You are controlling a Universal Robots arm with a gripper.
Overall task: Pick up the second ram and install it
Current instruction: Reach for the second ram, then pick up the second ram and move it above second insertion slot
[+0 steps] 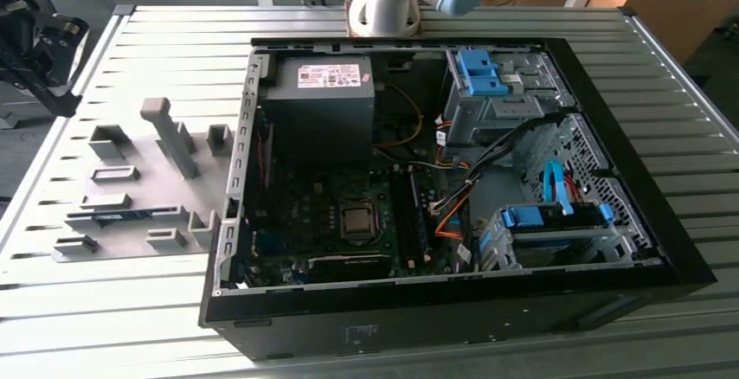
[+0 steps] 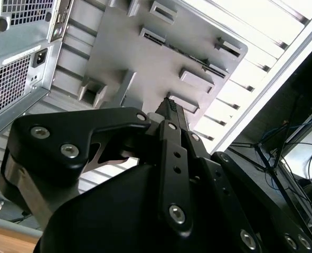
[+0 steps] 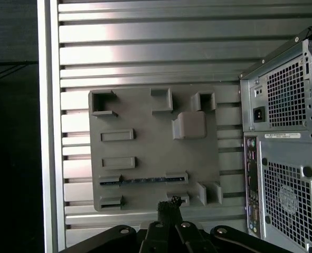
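The second ram [image 3: 142,179] is a thin blue-green stick lying in a long slot of the grey fixture plate [image 3: 145,153], between two low blocks. In the exterior view the ram [image 1: 116,216] sits on that plate [image 1: 138,180], at the exterior view's left of the open computer case [image 1: 462,292]. My gripper [image 3: 169,206] hangs well above the plate's edge, near the ram's slot, apart from it. Its fingers [image 2: 171,108] are shut together with nothing between them.
Tall grey blocks [image 1: 173,137] stand up from the fixture plate. Inside the case lie the motherboard with its long memory slots [image 1: 407,215], the power supply [image 1: 327,93], orange cables [image 1: 445,215] and blue drive clips [image 1: 479,72]. The case's rear panel [image 3: 285,158] stands beside the plate.
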